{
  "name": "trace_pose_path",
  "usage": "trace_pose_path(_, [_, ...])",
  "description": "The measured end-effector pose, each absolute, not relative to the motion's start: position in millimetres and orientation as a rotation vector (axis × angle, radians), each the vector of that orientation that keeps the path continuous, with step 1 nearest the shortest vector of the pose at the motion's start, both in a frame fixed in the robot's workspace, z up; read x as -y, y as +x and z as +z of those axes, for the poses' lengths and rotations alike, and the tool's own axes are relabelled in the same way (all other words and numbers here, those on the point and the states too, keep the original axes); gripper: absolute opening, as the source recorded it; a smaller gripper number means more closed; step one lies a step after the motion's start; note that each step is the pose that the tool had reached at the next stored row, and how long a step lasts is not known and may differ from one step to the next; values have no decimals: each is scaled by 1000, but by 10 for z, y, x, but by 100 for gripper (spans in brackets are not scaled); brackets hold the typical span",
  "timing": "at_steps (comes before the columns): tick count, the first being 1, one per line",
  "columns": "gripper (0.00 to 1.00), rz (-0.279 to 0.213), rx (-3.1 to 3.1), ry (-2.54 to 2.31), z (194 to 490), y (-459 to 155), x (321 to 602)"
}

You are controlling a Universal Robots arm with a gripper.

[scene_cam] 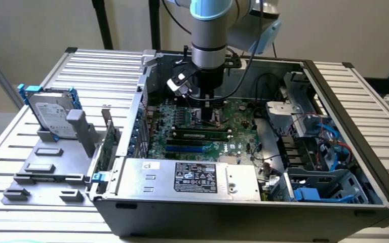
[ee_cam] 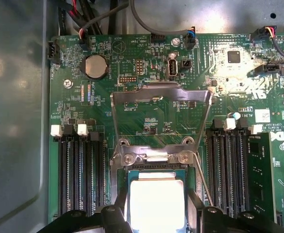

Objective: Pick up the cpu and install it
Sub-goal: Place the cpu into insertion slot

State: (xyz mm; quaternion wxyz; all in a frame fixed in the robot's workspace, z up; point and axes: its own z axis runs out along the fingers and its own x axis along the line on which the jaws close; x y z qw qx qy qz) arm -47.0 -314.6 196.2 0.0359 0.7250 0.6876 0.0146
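The cpu (ee_cam: 156,204), a small square chip with a bright silver top, sits between the two black fingers (ee_cam: 120,211) of my gripper (ee_cam: 156,209). The fingers press against its two opposite sides, so the gripper is shut on it. The chip is level and sits right at the motherboard's socket, whose rim (ee_cam: 151,169) shows around it. The metal retention frame (ee_cam: 161,94) is flipped open beyond the socket. In the exterior view my gripper (scene_cam: 208,114) reaches straight down into the open computer case, low over the green motherboard (scene_cam: 238,129).
Black memory slots (ee_cam: 79,170) flank the socket, with memory sticks (scene_cam: 198,134) fitted beside it. A silver box with a black label (scene_cam: 191,177) fills the case's near side. Cables and drive bays (scene_cam: 316,147) crowd the exterior view's right. A blue-framed hard drive (scene_cam: 52,114) stands outside on a grey fixture.
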Motion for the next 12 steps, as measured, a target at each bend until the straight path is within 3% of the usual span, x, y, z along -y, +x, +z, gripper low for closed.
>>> trace_pose_path(12, [55, 37, -2109, 2223, 1935, -470, 3146])
